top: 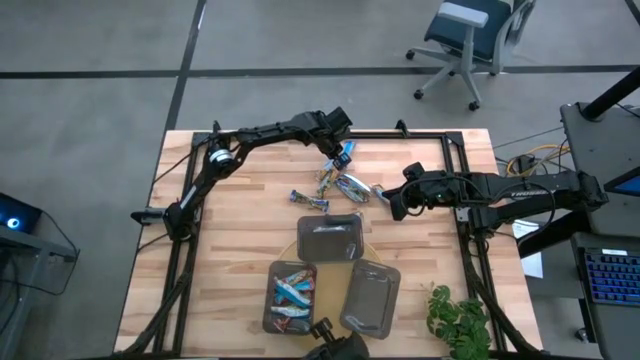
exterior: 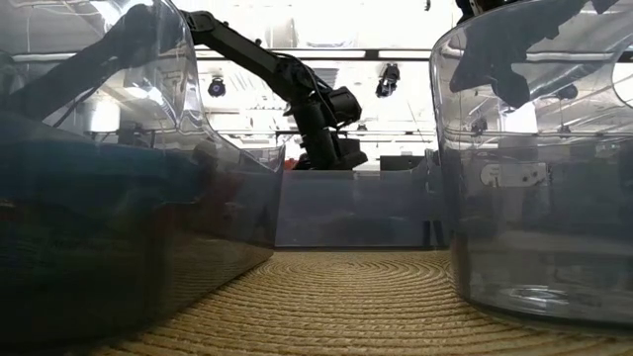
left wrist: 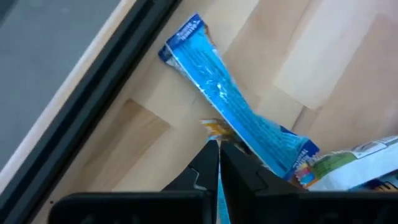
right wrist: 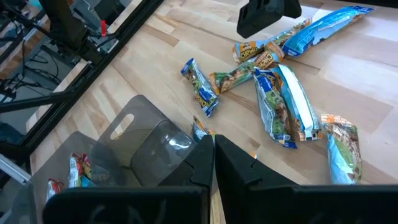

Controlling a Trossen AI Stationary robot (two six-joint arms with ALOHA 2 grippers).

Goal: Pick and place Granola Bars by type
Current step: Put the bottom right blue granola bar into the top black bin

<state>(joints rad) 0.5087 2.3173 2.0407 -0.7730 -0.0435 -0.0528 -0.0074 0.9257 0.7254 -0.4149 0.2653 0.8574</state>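
Print shows on the Granola Bars' (right wrist: 283, 102) wrappers; none of it is legible.

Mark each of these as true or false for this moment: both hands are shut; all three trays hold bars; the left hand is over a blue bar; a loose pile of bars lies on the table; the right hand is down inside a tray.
1. Both hands are shut. True: the left hand and the right hand have their fingers pressed together.
2. All three trays hold bars. False: only the front left tray shows bars; the other two look empty.
3. The left hand is over a blue bar. True: a blue bar lies just past its fingertips.
4. A loose pile of bars lies on the table. True: the pile lies on the wood between the arms.
5. The right hand is down inside a tray. False: it hovers beside the pile.
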